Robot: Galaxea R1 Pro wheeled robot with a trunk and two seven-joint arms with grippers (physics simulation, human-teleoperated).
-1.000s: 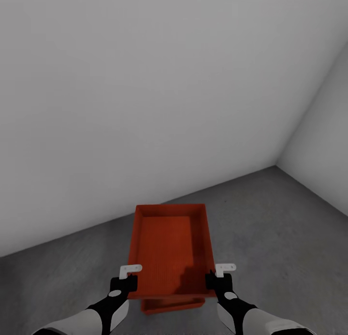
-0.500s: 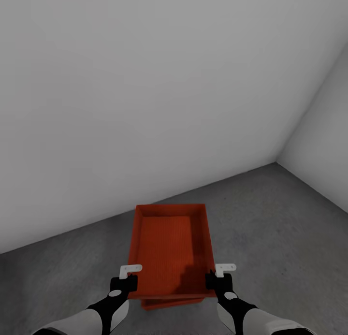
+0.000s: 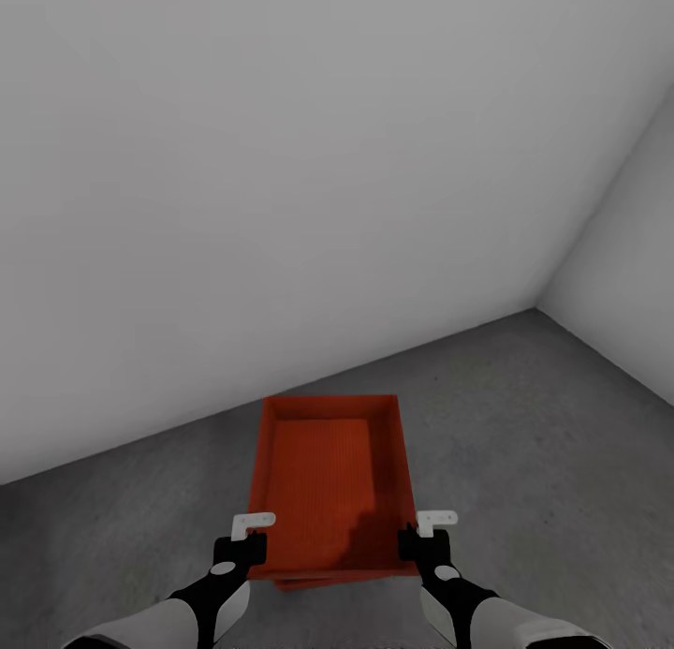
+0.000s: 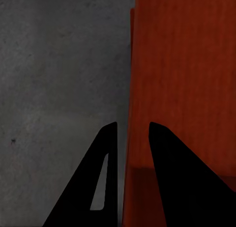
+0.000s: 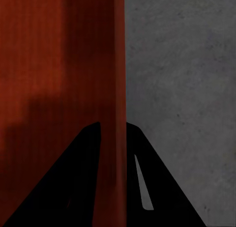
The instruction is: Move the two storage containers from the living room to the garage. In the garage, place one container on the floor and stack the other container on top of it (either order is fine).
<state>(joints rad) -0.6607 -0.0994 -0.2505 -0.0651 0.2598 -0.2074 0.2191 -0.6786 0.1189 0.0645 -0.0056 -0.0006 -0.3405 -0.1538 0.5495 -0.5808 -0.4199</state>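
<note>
One orange-red storage container hangs level between my two hands, open side up and with nothing in it. My left gripper is shut on its left wall and my right gripper on its right wall, both near the corners closest to me. Directly beneath it a thin orange strip of the other storage container peeks out on the dark grey concrete floor. The left wrist view has the wall between my black fingers. In the right wrist view, the wall is pinched tight.
A plain grey wall rises just beyond the containers. It meets a second grey wall in a corner at the right. Bare concrete stretches to either side of the stack.
The held container has sunk over the one below, so less of the lower container's near edge shows. Both grippers keep their hold and the camera has shifted slightly.
</note>
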